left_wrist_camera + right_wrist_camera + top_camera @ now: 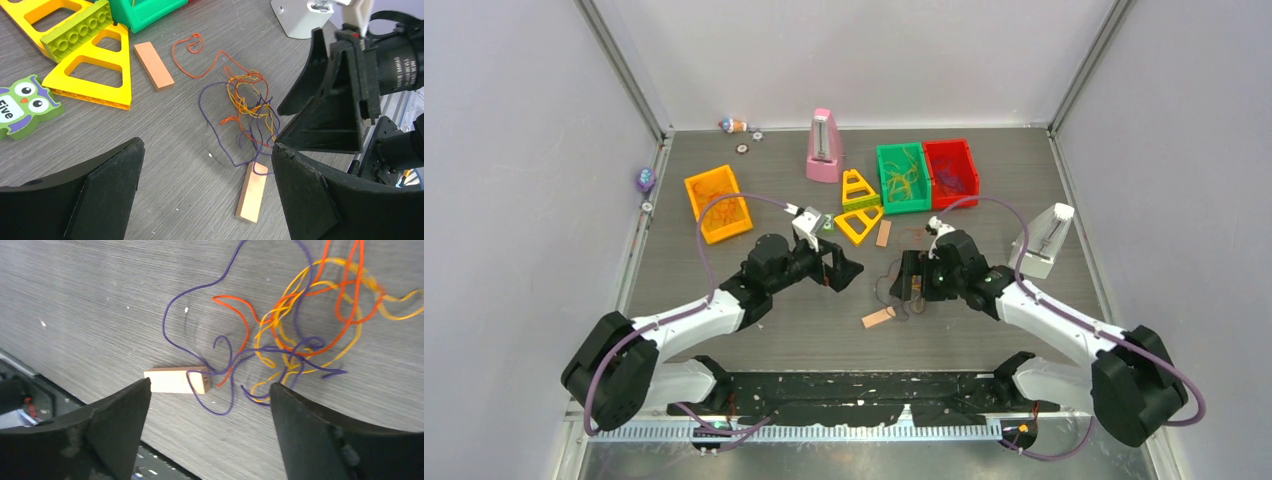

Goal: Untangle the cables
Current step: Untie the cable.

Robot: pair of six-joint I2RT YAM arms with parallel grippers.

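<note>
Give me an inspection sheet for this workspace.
Surface: grey wood-grain table, white specks.
Job's things: cables in one loose tangle, orange, yellow, purple; a purple strand crosses a wooden block.
Clutter: second block, yellow triangles, green brick, owl card, pink metronome, white metronome, orange bin, green bin, red bin.
Grippers: left gripper open, empty; right gripper open, empty, at the tangle's edge.
Cables: lilac hoses loop along both arms, off the tangle.
Surroundings: grey walls, metal corner posts.
</note>
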